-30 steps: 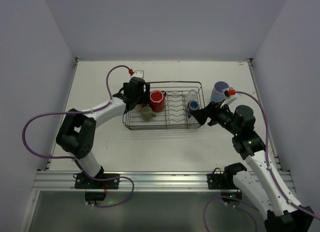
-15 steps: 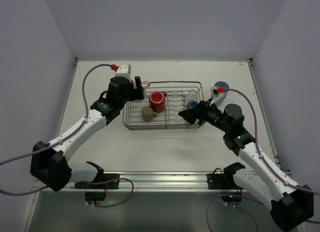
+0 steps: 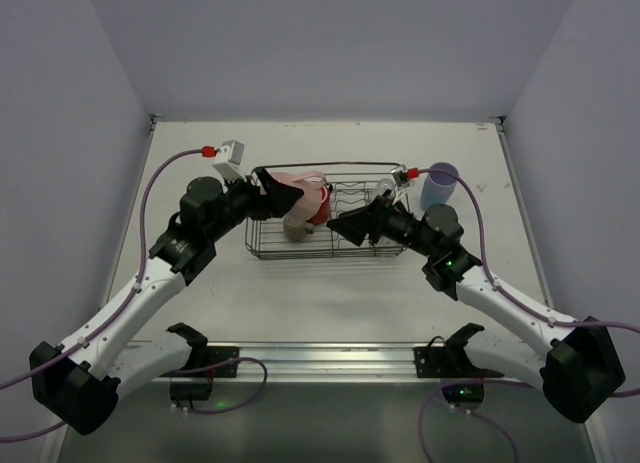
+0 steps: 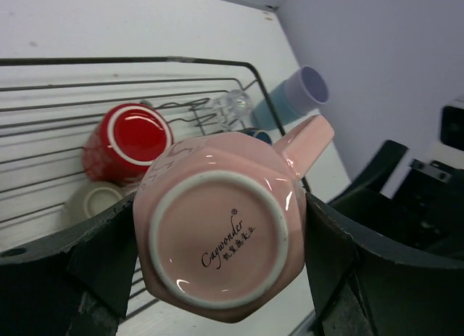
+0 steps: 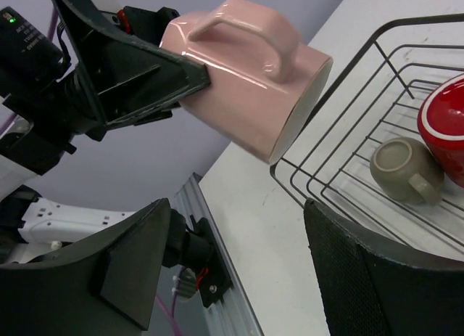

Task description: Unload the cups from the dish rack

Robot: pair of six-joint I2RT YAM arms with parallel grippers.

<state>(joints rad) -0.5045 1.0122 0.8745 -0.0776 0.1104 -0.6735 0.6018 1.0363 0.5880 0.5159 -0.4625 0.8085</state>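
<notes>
Tilted pink cup (image 4: 217, 238) hung over the dish rack (image 3: 300, 253) — clamped in jaws of the left gripper (image 3: 283, 190), right gripper (image 5: 235, 205) jaws stood wide apart, empty, red mug (image 4: 130, 136) and olive cup (image 5: 404, 168) lay inside the rack, lavender tumbler (image 3: 438, 185) stood on the tabletop (image 3: 330, 303) beside it.

Rectangular dark wire dish rack (image 3: 330, 254) sits mid tabletop (image 3: 330, 303). In its left half: red handled mug (image 3: 320, 211), w/ small olive-beige cup (image 3: 294, 226) just front-left of it, on its side. Clear glass (image 3: 385, 190) at rack's rear right. Lavender tumbler (image 3: 438, 186) on tabletop, just right of rack. Pink ceramic cup (image 3: 303, 187) held up in left end effector (image 3: 283, 190), above rack's rear left. Right end effector (image 3: 345, 223) over rack's right half, jaws apart.
</notes>
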